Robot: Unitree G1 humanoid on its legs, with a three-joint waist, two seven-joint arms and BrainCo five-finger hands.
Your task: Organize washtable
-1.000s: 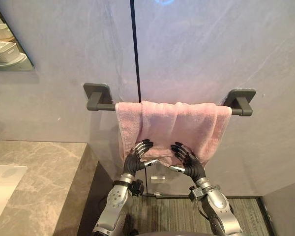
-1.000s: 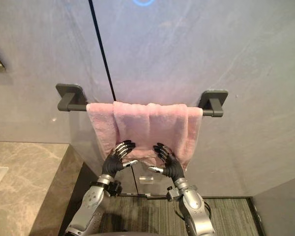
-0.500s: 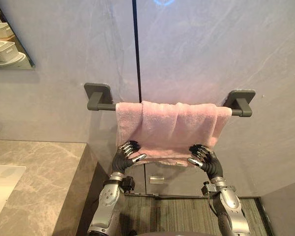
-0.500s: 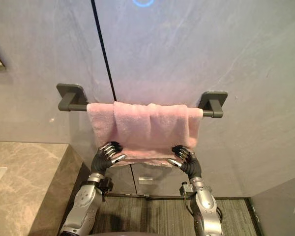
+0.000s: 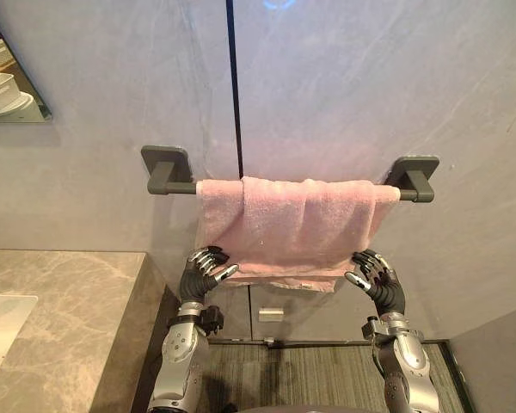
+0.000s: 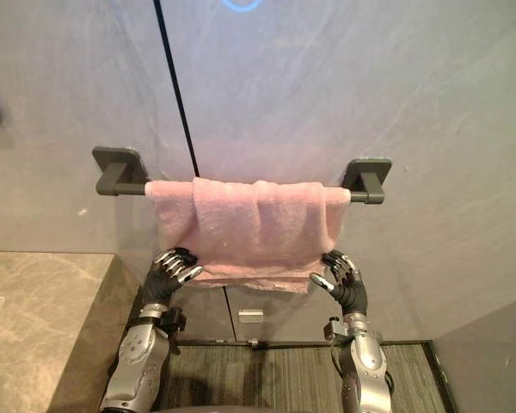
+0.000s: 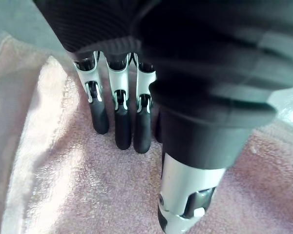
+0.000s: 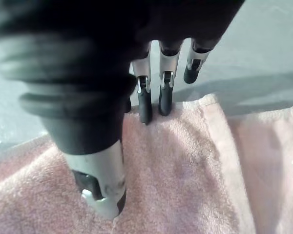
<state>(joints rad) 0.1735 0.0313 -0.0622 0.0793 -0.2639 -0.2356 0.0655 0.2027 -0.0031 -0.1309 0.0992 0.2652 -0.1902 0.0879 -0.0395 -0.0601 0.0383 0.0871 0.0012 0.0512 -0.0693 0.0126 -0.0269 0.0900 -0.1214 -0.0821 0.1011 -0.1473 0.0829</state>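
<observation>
Over the rail: the pink towel (image 5: 297, 228) hangs draped across the dark towel bar (image 5: 179, 187). It bunches in loose vertical folds, and its bottom hem looks uneven.
Left hand (image 5: 203, 268): at the towel's lower left corner. In the left wrist view its fingers (image 7: 119, 126) lie fairly straight, dark tips pressed flat on the terry. The thumb (image 7: 185, 195) sits apart with no cloth caught between, so the hand is released, not clamped.
Right hand (image 5: 377, 280): at the lower right corner. In the right wrist view its fingertips (image 8: 145, 105) touch just inside the towel's side edge, and one finger pokes past the edge over bare wall. The thumb hovers over the cloth and nothing is visibly pinched, so it is relaxed too.
Step in hand: judging by the two hands set wide at opposite corners, this is the smoothing and spreading of the hung towel, late in the towel part of tidying.
Next move calls for: light, even pressure from both hands, drawn outward or downward together. That would flatten the folds without dragging the towel off the bar, and the right fingers need to sit fully on the cloth.
Surroundings: the grey wall (image 5: 370, 86) behind, the marble counter (image 5: 60, 318) to the left, well apart from the towel, and a striped floor (image 5: 301, 379) below.
</observation>
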